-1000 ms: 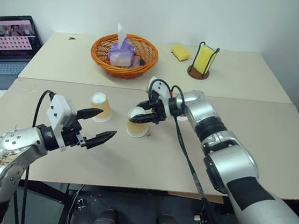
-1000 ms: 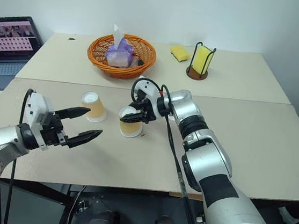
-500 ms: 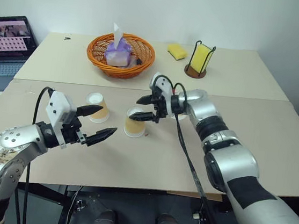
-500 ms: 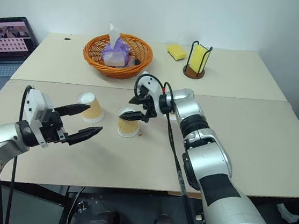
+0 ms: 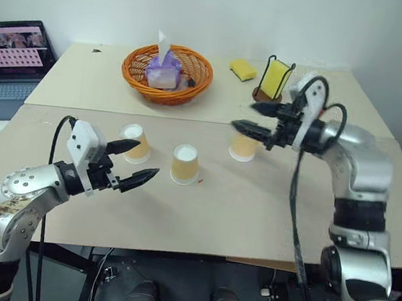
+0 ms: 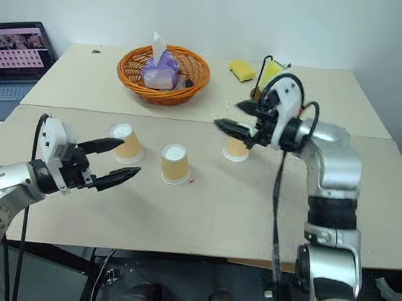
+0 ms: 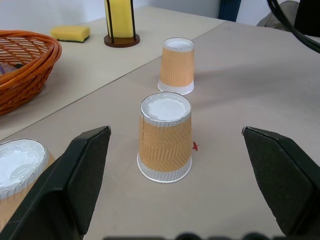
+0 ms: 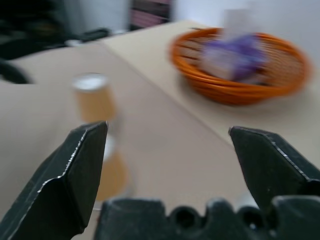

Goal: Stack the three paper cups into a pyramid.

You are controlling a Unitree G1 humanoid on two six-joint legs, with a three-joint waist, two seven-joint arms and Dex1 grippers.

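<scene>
Right gripper (image 5: 261,121) spread wide, empty, just above third cup (image 5: 243,147); upside down, upright axis; left gripper (image 5: 133,162) open, farther.

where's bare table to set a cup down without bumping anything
Free: the near table strip in front of the three cups, and the right side past the right cup. Crowded: the row from left cup to middle cup, and around the basket.

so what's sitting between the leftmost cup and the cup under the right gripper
The middle cup, upside down on the table, stands alone between the leftmost cup and the far cup below the right gripper. The left eye view shows it.
</scene>
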